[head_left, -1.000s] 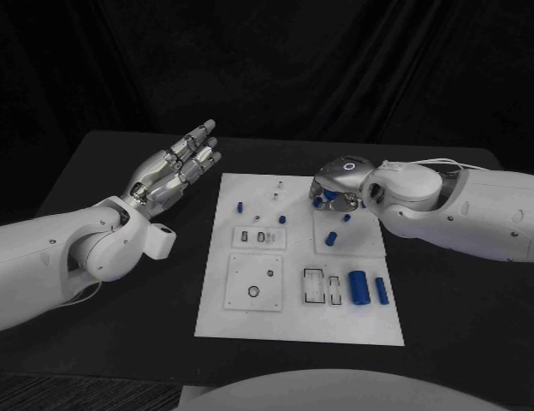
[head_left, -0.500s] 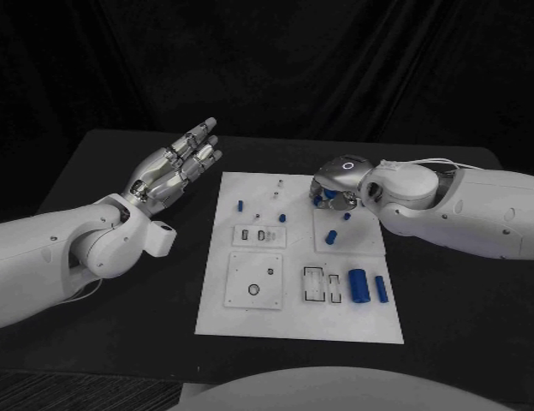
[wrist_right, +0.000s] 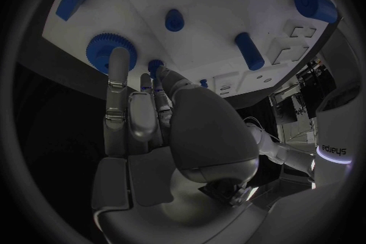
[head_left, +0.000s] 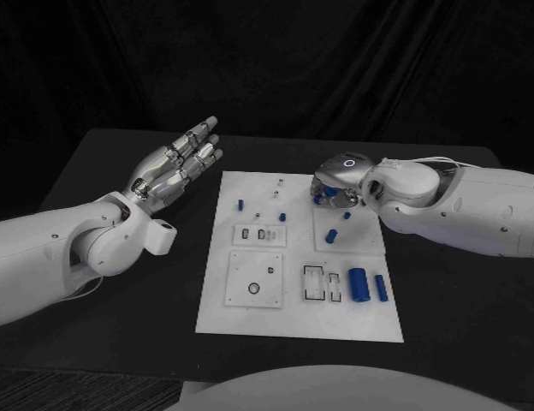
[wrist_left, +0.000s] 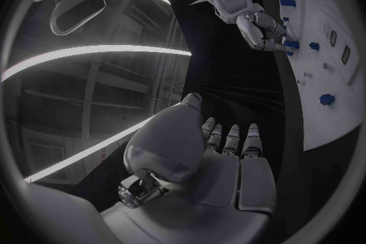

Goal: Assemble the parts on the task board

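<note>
The white task board (head_left: pixel 294 325) lies mid-table with several blue parts on it. My right hand (head_left: pixel 341 178) hovers over its far right corner, fingers pointing down. In the right wrist view one fingertip (wrist_right: pixel 118 58) lies over a blue gear (wrist_right: pixel 103 49), and a small blue piece (wrist_right: pixel 156 65) shows between the thumb and fingers; whether it is pinched is unclear. A blue block (wrist_right: pixel 74 0), a peg (wrist_right: pixel 174 19) and a cylinder (wrist_right: pixel 249 50) lie beyond. My left hand (head_left: pixel 175 167) is raised left of the board, fingers straight and spread, holding nothing.
Two larger blue cylinders (head_left: pixel 358 287) lie side by side near the board's near right corner, beside rectangular slots (head_left: pixel 323 284). Small pegs (head_left: pixel 241 205) stand in the board's far half. Black table (head_left: pixel 119 291) surrounds the board.
My right hand has shifted slightly over the blue parts at the board's far right. The left arm has stayed still.
</note>
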Robot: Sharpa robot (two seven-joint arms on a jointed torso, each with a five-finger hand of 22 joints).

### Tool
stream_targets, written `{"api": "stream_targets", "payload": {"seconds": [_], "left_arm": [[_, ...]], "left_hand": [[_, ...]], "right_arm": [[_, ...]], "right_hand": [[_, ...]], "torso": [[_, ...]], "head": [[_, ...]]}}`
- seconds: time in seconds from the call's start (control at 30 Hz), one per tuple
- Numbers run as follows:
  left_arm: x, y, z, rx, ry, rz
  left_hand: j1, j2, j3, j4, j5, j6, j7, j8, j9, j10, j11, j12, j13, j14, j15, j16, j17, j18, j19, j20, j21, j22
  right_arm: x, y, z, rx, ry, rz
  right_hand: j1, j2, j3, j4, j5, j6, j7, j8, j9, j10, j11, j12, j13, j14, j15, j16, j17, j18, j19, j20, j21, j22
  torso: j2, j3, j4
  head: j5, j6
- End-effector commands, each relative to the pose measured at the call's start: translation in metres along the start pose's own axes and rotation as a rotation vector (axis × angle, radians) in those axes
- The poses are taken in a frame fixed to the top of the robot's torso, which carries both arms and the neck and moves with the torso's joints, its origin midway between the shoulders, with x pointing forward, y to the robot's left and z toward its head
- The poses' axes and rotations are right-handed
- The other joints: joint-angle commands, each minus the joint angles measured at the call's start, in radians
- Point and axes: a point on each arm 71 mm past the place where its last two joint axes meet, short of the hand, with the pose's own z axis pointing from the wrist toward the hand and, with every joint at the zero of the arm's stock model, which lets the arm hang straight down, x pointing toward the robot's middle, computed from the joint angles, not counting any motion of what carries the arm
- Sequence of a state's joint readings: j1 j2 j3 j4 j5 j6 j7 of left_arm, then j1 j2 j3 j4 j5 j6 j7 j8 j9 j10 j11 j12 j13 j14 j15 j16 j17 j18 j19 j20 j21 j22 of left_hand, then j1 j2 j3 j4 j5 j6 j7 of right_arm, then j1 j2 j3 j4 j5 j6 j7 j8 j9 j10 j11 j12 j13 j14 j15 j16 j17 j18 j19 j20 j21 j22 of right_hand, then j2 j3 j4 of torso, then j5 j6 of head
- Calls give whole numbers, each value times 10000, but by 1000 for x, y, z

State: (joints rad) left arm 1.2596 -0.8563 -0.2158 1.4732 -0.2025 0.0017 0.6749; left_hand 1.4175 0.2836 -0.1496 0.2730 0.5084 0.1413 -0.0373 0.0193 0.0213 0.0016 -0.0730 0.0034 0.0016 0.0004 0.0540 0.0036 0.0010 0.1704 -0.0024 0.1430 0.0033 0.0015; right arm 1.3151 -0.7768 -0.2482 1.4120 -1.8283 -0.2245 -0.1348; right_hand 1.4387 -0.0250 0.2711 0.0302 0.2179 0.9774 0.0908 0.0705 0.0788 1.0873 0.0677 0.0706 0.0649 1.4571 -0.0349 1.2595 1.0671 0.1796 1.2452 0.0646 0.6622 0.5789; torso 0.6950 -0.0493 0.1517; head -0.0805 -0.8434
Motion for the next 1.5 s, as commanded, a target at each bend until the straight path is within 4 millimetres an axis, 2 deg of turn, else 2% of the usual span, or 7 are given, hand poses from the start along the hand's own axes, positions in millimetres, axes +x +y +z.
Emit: {"api": "stream_targets", "payload": {"seconds": [0.03, 0.43, 0.8, 1.13, 1.3, 1.43, 1.5], "left_arm": [[2, -3, 1, 315, 171, -113], [3, -2, 2, 277, 239, -163], [2, -1, 2, 244, 247, -174], [1, -1, 1, 211, 204, -146], [1, -1, 2, 229, 184, -118], [1, 0, 4, 225, 195, -107], [2, 0, 5, 235, 232, -122]], "left_hand": [[110, 31, 62, -17, 73, -38, 68, 28, 6, -16, 66, -34, -16, -4, 94, -36, -10, -129, 24, 75, -33, -15], [166, 26, 157, -69, 109, 24, 123, 42, 18, -16, 109, -34, -16, -4, 179, -36, -10, -121, 24, 167, -33, -15], [189, 24, 197, -95, 116, 52, 150, 49, 23, -16, 132, -34, -16, -4, 200, -36, -10, -115, 24, 197, -33, -15], [201, 22, 217, -110, 123, 61, 159, 51, 24, -16, 142, -34, -16, -4, 210, -36, -10, -112, 24, 211, -33, -15], [214, 17, 246, -128, 128, 89, 175, 56, 28, -16, 156, -34, -16, -4, 213, -36, -10, -106, 24, 225, -33, -15], [219, 18, 260, -135, 133, 101, 182, 59, 30, -16, 163, -34, -16, -4, 197, -36, -10, -102, 24, 222, -33, -15], [221, 20, 268, -138, 137, 99, 187, 58, 30, -16, 168, -34, -16, -4, 192, -36, -10, -100, 24, 220, -33, -15]], "right_arm": [[1, 0, 0, -117, -211, -54], [6, -2, 2, -170, -309, 265], [5, -6, -1, -76, -750, 1373], [-21, -5, 1, -31, -1691, 2467], [-32, 1, 11, -66, -1875, 2757], [-38, 7, 25, -107, -1957, 2762], [-41, 10, 33, -111, -2017, 2727]], "right_hand": [[19, -149, 128, 11, -94, 58, -24, -22, 14, 151, -25, -10, 6, 19, -72, 39, 13, 23, -77, -1, 77, 68], [275, -299, 604, -65, -103, 856, 66, 238, 264, 961, -206, -2, 16, 45, -188, 41, 29, 22, -229, -104, 274, 449], [337, -373, 696, -106, 218, 1324, 221, 358, 481, 1423, -138, 18, 30, 73, -100, 84, 102, 0, -335, -69, 433, 731], [307, -411, 678, -54, 250, 1536, 280, 390, 576, 1689, -120, 6, 24, 127, 74, 141, 172, -27, -347, 46, 517, 871], [289, -410, 672, -36, 245, 1551, 291, 388, 584, 1703, -109, -2, 22, 124, 87, 128, 150, -25, -352, 57, 523, 884], [275, -409, 673, -18, 244, 1536, 300, 369, 585, 1692, -96, -25, 13, 99, 102, 79, 76, -25, -373, 72, 520, 897], [279, -405, 677, -18, 247, 1541, 299, 369, 587, 1698, -97, -25, 13, 96, 104, 76, 73, -24, -378, 76, 520, 900]], "torso": [[-10, -2, 2], [-23, -8, -6], [-37, -5, 14], [-39, -10, 28], [-29, -22, 62], [-20, -23, 3], [-25, -15, 21]], "head": [[2, 4], [4, 28], [76, 36], [173, 120], [193, 143], [309, 131], [292, 132]]}}
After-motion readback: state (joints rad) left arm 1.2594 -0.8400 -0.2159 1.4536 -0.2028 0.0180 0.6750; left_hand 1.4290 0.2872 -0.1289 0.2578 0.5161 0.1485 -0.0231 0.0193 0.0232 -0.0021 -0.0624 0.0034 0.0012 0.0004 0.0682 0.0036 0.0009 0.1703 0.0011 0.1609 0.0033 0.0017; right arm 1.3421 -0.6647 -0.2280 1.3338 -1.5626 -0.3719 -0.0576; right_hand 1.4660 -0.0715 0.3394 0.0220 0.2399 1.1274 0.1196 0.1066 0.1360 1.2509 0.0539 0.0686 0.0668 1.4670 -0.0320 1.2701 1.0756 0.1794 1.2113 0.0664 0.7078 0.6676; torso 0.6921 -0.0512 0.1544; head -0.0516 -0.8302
